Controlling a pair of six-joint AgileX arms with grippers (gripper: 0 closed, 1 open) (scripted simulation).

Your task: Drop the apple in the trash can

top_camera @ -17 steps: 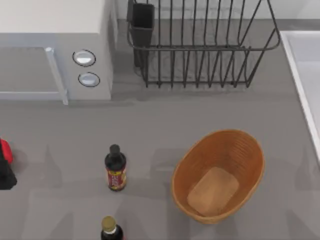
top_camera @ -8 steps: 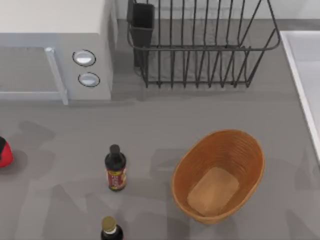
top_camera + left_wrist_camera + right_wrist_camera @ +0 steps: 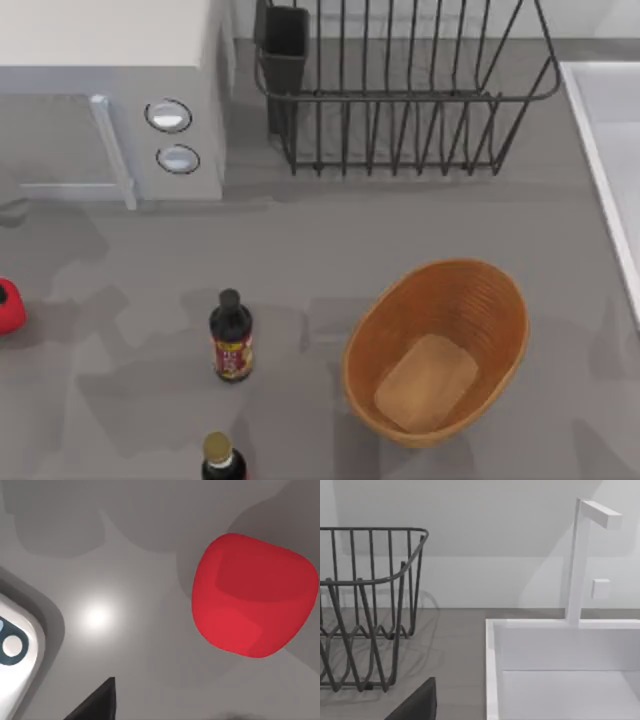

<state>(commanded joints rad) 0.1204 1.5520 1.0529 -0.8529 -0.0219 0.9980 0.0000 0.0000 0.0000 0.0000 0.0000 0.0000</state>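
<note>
The apple is a plain bright-red rounded object lying on the grey table at the far left edge of the top view. In the left wrist view the apple looks large and rests free on the table, with a dark part of my left gripper apart from it. The trash can is an orange-brown woven basket with a tan flat bottom, standing right of centre with nothing in it. A dark part of my right gripper shows in the right wrist view, facing the back right corner.
A red-labelled dark sauce bottle stands between apple and basket, and a second bottle is at the front edge. A white microwave sits back left. The black wire dish rack holds a dark cup. A white sink with a faucet is at the right.
The dark left gripper seen beside the apple at the left edge one second ago has mostly left the top view. The apple stays on the table; shadows have shifted.
</note>
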